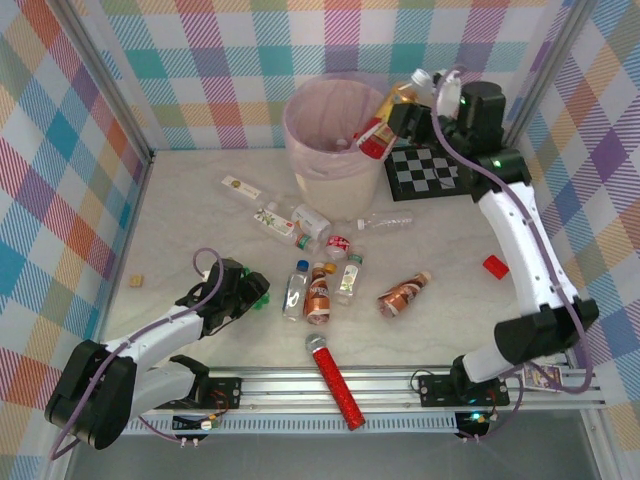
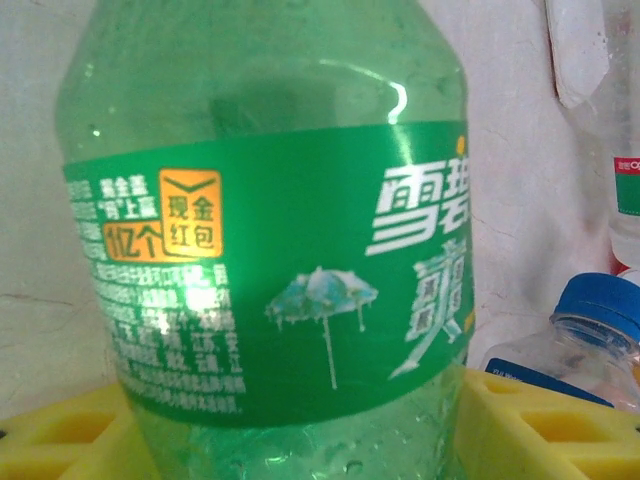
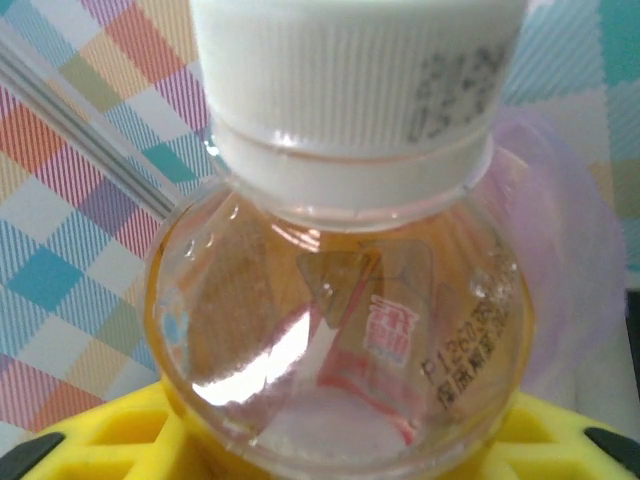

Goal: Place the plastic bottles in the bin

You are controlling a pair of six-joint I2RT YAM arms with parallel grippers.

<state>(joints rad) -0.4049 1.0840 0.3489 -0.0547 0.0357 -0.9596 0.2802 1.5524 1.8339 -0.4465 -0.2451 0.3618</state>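
Right gripper (image 1: 401,118) clamps amber bottle (image 3: 340,320) by bin (image 1: 335,182). Left gripper (image 1: 248,290) straddles green bottle (image 2: 270,260); clamped or not, cannot tell. Likely light, slick, crushable: grip mid-label.

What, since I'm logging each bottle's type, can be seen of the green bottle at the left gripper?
The green bottle is translucent green plastic with droplets on its wall. A darker green label wraps it, bearing white Chinese characters, an orange badge, a small umbrella picture and fine print. Its cap is out of view. It sits between the yellow fingers of the left gripper, at the near left of the table; whether they press it cannot be told. A clear blue-capped bottle lies beside it, apart.
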